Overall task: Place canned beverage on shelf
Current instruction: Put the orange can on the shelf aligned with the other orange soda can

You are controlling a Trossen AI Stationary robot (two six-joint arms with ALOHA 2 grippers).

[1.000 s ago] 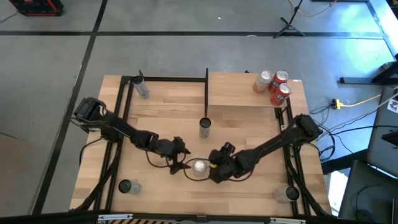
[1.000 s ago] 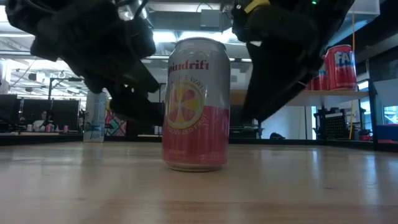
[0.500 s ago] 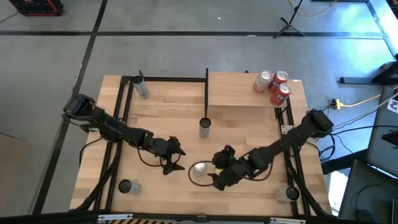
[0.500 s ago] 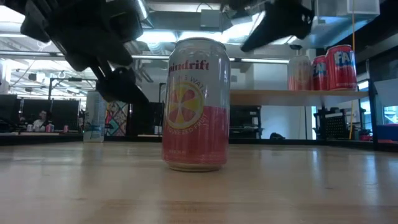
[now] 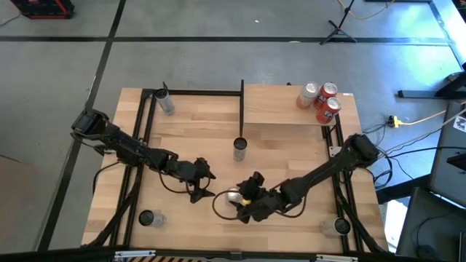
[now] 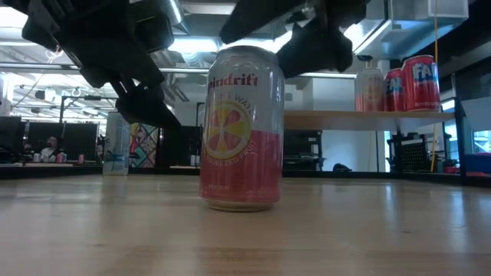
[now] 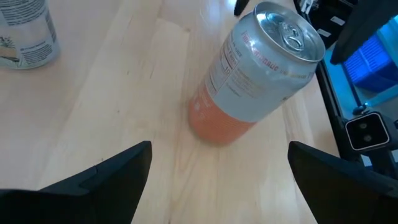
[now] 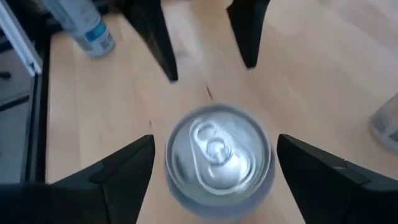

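Pink can (image 6: pixel 241 129) upright on table, right gripper (image 8: pixel 211 163) spread above it (left gripper (image 7: pixel 217 168) likewise agape).

The can (image 5: pixel 232 196) stands on the table (image 5: pixel 291 145) near the front. The left gripper (image 5: pixel 199 182) is beside it. The right gripper (image 5: pixel 239 206) is over it. Three cans (image 5: pixel 320 100) stand on the shelf (image 5: pixel 273 105) at the back right.

Two dark, jointed arms trail black cables, the right gripper (image 5: pixel 234 205) showing what may be yellow markings.
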